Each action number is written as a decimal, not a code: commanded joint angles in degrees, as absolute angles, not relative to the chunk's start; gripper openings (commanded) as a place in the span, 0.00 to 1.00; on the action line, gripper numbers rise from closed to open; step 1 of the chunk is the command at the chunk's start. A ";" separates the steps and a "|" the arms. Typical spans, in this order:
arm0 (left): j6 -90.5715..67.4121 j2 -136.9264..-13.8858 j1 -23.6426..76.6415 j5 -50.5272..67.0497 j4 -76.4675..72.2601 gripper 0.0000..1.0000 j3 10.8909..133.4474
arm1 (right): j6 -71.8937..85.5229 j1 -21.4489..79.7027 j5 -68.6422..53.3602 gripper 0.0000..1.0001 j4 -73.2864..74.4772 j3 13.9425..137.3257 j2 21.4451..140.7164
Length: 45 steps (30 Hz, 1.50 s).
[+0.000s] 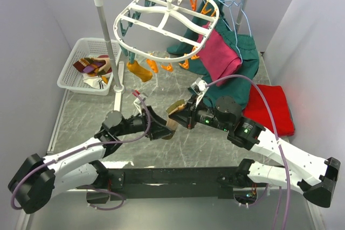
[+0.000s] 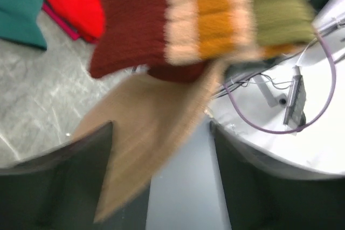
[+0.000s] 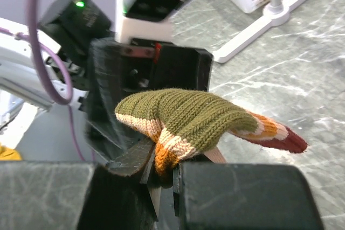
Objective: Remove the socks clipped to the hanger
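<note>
right fingers [image 1: 182, 114] are clamped on the sock [image 3: 188, 119], held over the tabletop [image 1: 188, 149] with its tan end between the wide-open, empty left fingers [image 1: 166, 127], so I'd close the left firmly on it before the right lets go

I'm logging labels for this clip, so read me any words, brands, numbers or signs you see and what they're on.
None: no word, brand, number or sign is readable in any view.
The striped sock shows only knit bands.
The green light has no lettering beside it.
The left wrist view is too blurred for fine print.
</note>
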<state>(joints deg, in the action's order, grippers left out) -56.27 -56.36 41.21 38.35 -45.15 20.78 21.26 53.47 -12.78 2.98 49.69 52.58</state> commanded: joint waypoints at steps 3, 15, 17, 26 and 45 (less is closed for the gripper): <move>-52.21 -56.26 42.54 27.55 -39.03 0.47 24.61 | 23.29 53.26 -18.98 0.13 0.52 52.91 53.35; -53.43 -40.17 27.62 0.18 -2.57 0.01 31.99 | 21.53 53.17 -14.07 0.77 3.69 50.19 52.65; -53.35 -39.90 22.88 2.61 2.18 0.01 33.92 | 21.09 53.17 -13.62 0.82 3.86 49.84 52.21; -57.12 -48.60 -4.63 11.61 4.57 0.01 41.66 | 20.04 53.17 -12.92 0.85 4.66 48.52 50.19; -42.64 -105.79 -16.52 6.32 12.83 0.32 101.14 | 21.09 53.17 -12.22 0.88 7.38 47.90 45.62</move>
